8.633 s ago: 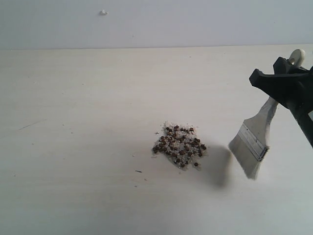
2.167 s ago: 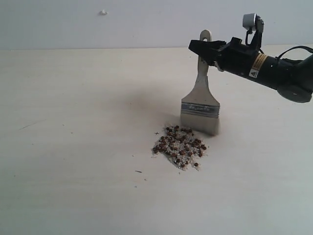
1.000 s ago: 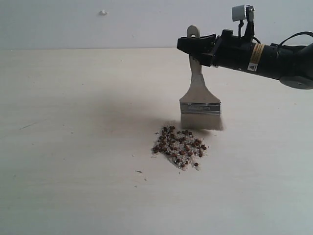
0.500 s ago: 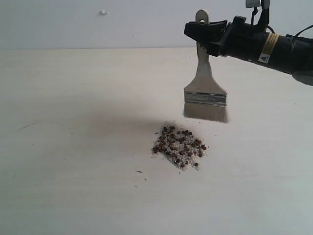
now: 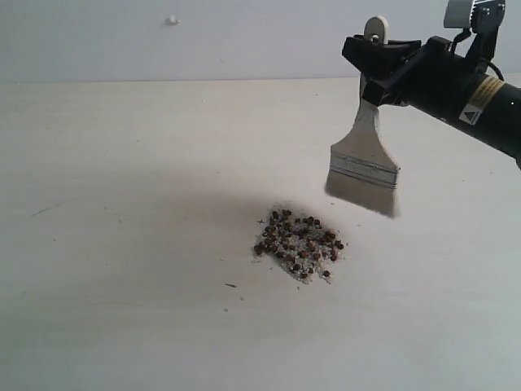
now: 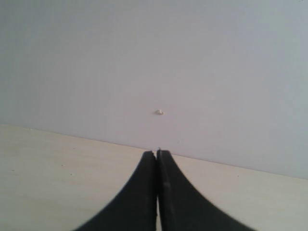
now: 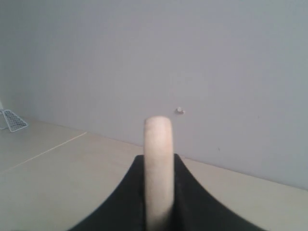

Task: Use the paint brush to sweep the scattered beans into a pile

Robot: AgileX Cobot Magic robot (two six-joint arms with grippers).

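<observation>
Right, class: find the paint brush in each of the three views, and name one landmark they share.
Exterior view: the paint brush hangs upper right, bristles down, up-right of the beans.
Left wrist view: not in it.
Right wrist view: only its pale handle end, upright in the right pincer.
Shared landmark: the small white bump on the wall.

The exterior view looks down and across the surface (image 5: 122, 326), fairly close, toward the wall (image 5: 244, 41) at 12 o'clock. Each wrist view peers low over its pincer, left pincer (image 6: 157, 155) and right pincer (image 7: 159, 158), at that wall; all three share its small white bump (image 5: 172, 20).
</observation>
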